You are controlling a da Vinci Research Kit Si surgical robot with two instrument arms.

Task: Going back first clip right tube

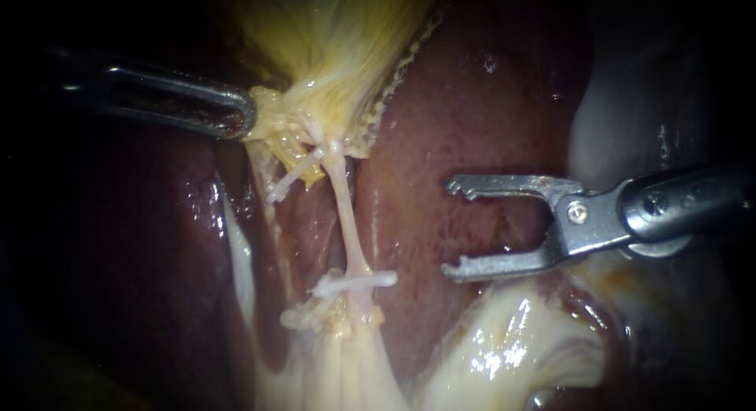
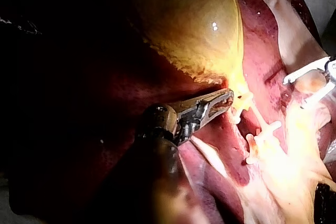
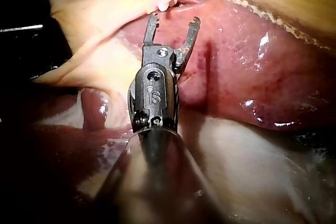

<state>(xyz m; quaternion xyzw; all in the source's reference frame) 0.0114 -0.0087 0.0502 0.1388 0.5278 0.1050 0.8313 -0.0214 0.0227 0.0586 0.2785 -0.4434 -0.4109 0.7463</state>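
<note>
Place: surgical bench, seen close through an endoscope.
Tissue: liver point(image 1: 472, 127), gallbladder point(image 1: 331, 33), tube point(image 1: 345, 214) bearing a clip point(image 1: 358, 283).
Tools: left instrument point(image 1: 246, 116), right instrument point(image 1: 447, 228).

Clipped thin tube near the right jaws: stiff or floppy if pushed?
Probably floppy: the tube is thin and looks taut only because the left instrument holds the gallbladder. Likely slippery, since it glistens. The clip might snag the open jaws of the right instrument.

Yellow gallbladder point(image 1: 339, 33) lies against dark red liver point(image 1: 472, 127), with glistening pale tissue point(image 1: 504, 352) below.
</note>
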